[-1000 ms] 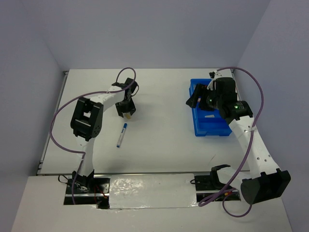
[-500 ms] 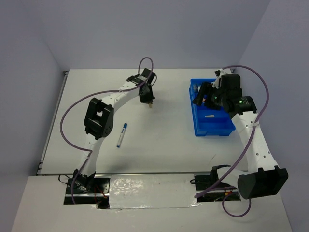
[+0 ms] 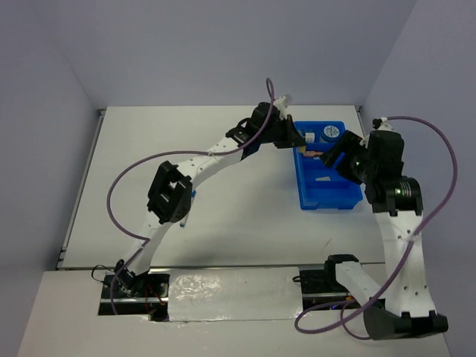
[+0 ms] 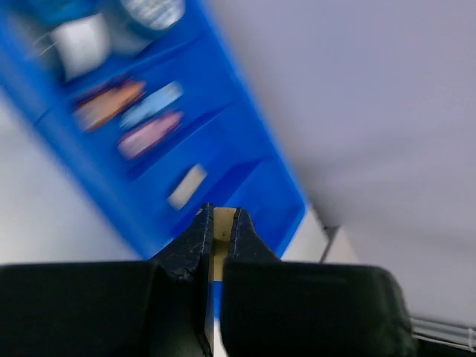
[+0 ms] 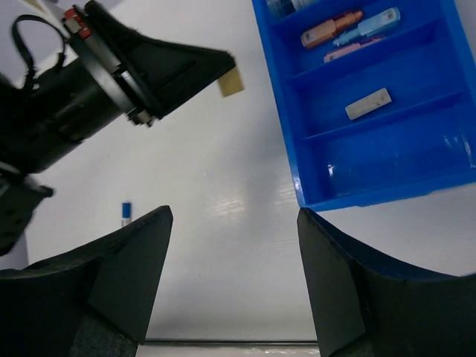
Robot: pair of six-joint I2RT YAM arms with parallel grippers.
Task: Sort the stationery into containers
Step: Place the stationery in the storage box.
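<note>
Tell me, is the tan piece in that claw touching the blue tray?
Apart. Right wrist view: white table shows between the tan stub in the left gripper and the tray.

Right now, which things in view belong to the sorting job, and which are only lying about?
Job: blue tray; tan stub held in the left gripper; pen, not yet sorted; in the tray, orange capsule, blue capsule, pink capsule, grey stub, patterned roll.
Not the job: purple cable; silver sheet at the near edge.
</note>
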